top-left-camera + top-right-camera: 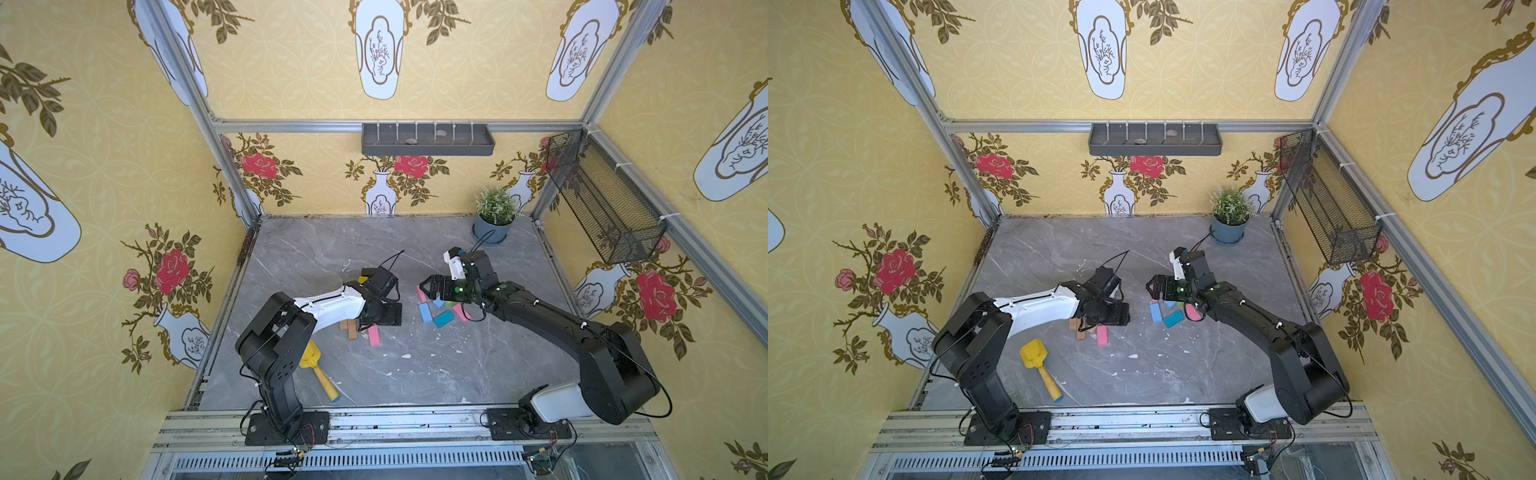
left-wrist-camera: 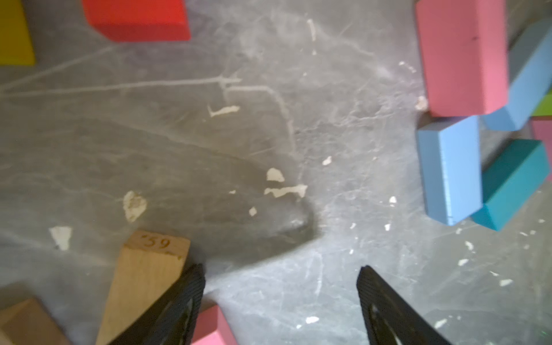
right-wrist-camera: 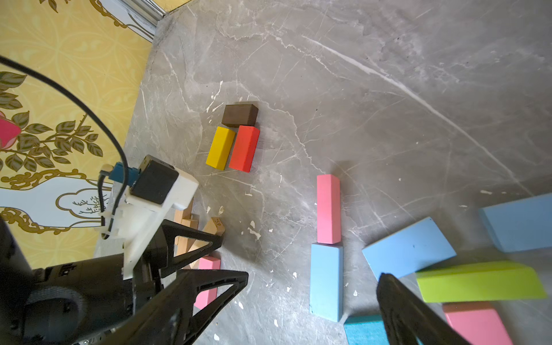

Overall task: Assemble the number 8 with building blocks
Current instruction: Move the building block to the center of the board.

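The building blocks lie in three loose groups on the grey marble table. Dark brown (image 3: 240, 115), yellow (image 3: 220, 148) and red (image 3: 244, 148) sit together at the back. Tan blocks (image 1: 349, 328) and a pink one (image 1: 373, 336) lie by my left gripper (image 2: 279, 271), which is open and low with bare table between its fingers. Pink (image 3: 328, 209), light blue (image 3: 326, 280), teal (image 1: 443, 319) and green (image 3: 478, 282) blocks lie scattered to the right. My right gripper (image 3: 315, 276) hangs open above them, holding nothing.
A yellow toy shovel (image 1: 318, 365) lies front left near the left arm's base. A potted plant (image 1: 494, 216) stands at the back right corner. A grey shelf (image 1: 428, 139) and a black mesh basket (image 1: 602, 199) hang on the walls.
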Action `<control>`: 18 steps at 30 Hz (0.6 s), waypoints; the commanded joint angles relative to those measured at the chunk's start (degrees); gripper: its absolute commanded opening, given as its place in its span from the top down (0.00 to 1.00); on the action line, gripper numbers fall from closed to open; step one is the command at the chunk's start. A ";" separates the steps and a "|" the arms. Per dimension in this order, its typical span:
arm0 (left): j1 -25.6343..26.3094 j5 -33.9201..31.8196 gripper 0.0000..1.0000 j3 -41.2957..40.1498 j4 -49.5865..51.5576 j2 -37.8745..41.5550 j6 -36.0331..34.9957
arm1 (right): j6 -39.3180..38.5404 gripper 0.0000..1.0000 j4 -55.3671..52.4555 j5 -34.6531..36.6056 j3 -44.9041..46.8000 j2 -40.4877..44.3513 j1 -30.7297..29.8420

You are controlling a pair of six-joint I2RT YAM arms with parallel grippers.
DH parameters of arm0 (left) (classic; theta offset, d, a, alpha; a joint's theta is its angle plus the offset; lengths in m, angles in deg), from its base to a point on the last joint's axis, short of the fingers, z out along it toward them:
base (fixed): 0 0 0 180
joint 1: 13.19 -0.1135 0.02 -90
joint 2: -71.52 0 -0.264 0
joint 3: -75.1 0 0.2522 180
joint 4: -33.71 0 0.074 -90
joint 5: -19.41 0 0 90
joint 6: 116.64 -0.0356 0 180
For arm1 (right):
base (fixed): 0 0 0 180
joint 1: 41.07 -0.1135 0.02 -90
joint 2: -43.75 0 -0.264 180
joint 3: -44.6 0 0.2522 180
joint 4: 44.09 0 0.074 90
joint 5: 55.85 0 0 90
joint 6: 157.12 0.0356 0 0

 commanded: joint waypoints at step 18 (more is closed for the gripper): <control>-9.99 -7.06 0.17 -16.49 -2.05 11.60 1.31 | 0.75 0.02 1.90 -0.71 1.05 -0.40 0.15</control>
